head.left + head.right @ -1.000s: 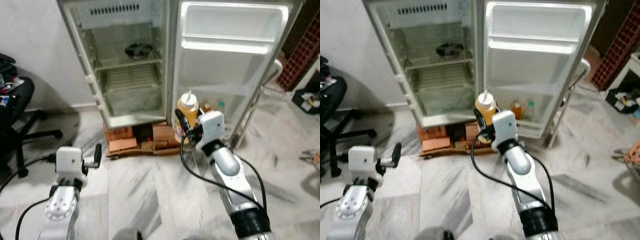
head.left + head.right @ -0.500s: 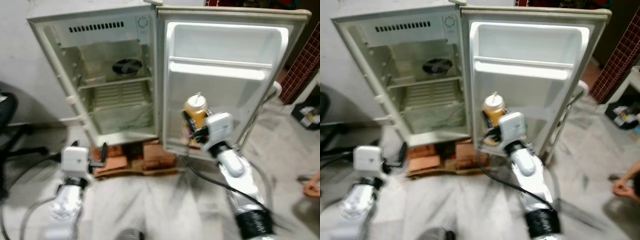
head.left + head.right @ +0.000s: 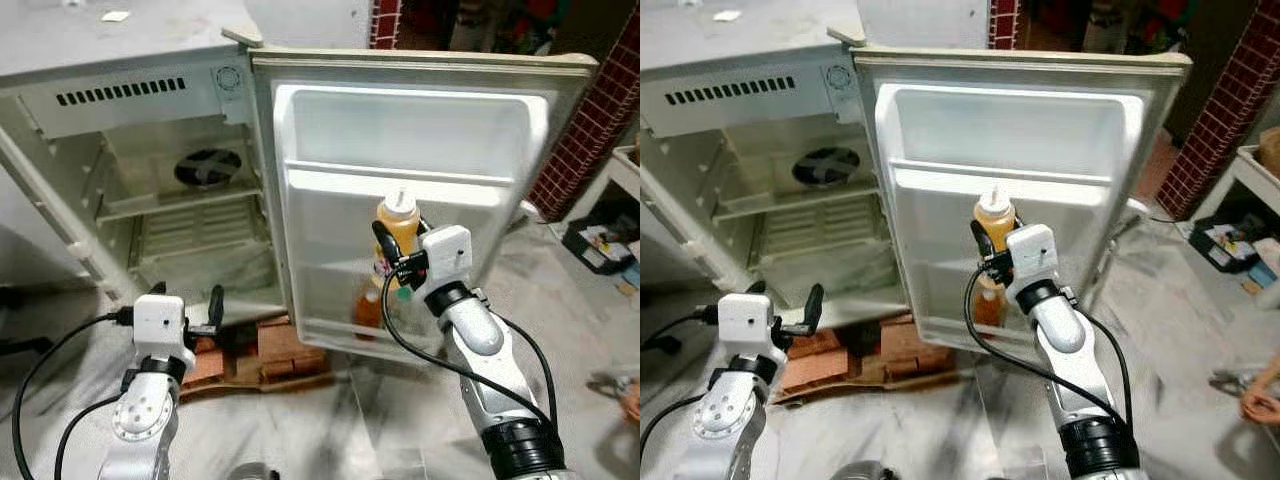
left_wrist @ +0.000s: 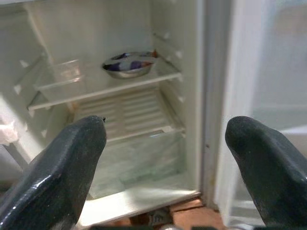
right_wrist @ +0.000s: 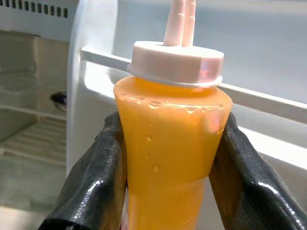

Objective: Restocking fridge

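Note:
A yellow squeeze bottle (image 3: 397,228) with a white cap stands upright in my right gripper (image 3: 392,258), which is shut on it in front of the open fridge door (image 3: 400,130). The wrist view shows the bottle (image 5: 170,143) pressed between both black fingers (image 5: 93,177). Behind and below it, an orange bottle (image 3: 368,305) sits in the door's lower shelf. My left gripper (image 3: 200,315) hangs low before the fridge body, its fingers (image 4: 62,163) open with nothing between them. A metal bowl (image 4: 129,63) rests on the fridge's upper shelf (image 3: 205,170).
The fridge (image 3: 130,150) stands on bricks and cardboard (image 3: 275,350). A brick wall (image 3: 585,110) and a box of clutter (image 3: 600,245) are at the right. Marble floor (image 3: 330,430) lies in front.
The camera has come closer and shifted, so the fridge door now sits centre. My right gripper still holds the yellow bottle, near the door's middle rail.

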You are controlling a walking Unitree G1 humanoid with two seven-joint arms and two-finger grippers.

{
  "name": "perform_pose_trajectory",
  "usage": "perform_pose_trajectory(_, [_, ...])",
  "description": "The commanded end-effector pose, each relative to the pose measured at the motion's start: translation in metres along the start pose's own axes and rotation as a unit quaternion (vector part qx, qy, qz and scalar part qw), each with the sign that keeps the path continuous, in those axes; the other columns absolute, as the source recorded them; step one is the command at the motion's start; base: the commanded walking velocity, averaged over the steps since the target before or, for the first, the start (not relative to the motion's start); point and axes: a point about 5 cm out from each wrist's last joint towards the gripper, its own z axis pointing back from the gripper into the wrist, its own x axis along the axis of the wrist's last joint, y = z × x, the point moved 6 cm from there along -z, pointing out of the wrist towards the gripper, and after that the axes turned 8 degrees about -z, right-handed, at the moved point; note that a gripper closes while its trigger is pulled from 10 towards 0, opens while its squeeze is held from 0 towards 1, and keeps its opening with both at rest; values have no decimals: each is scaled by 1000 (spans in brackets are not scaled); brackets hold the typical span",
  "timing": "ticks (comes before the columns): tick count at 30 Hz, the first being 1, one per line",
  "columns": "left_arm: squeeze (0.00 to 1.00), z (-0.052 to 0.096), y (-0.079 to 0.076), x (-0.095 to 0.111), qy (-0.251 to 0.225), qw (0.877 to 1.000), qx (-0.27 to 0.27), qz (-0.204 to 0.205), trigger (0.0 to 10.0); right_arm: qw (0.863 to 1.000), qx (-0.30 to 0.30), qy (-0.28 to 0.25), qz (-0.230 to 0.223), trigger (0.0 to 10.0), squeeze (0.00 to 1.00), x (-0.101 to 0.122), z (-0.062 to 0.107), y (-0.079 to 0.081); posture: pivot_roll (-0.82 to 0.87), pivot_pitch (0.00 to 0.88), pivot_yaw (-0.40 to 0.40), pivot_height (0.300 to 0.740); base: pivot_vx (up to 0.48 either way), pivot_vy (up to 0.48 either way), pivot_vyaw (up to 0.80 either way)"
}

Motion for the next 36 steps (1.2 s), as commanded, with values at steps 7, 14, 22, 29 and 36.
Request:
perform_pose_trajectory(7, [0, 14, 23, -15, 37, 999, 28, -11, 10000, 1000, 28, -4, -14, 10000, 0, 1, 2, 17, 15, 83, 14, 740, 0, 0, 0])
perform_pose_trajectory(14, [0, 27, 24, -18, 50, 998, 45, 16, 10000, 1000, 21, 7, -16, 10000, 0, -6, 9, 13, 9, 89, 14, 740, 0, 0, 0])
perform_pose_trajectory(22, [0, 27, 31, 14, -3, 998, 57, -38, 10000, 1000, 5, 7, 0, 10000, 0, -3, 13, 4, 6, 102, 10, 740, 0, 0, 0])
perform_pose_trajectory(29, [0, 37, 22, 25, -17, 997, 42, -59, 10000, 999, -39, 17, 2, 10000, 0, -3, 26, -21, 2, 118, 8, 740, 0, 0, 0])
perform_pose_trajectory(36, [0, 39, 2, 27, -21, 998, 7, -51, 10000, 999, -45, 25, -7, 10000, 0, -8, 32, -19, -1, 126, 8, 740, 0, 0, 0])
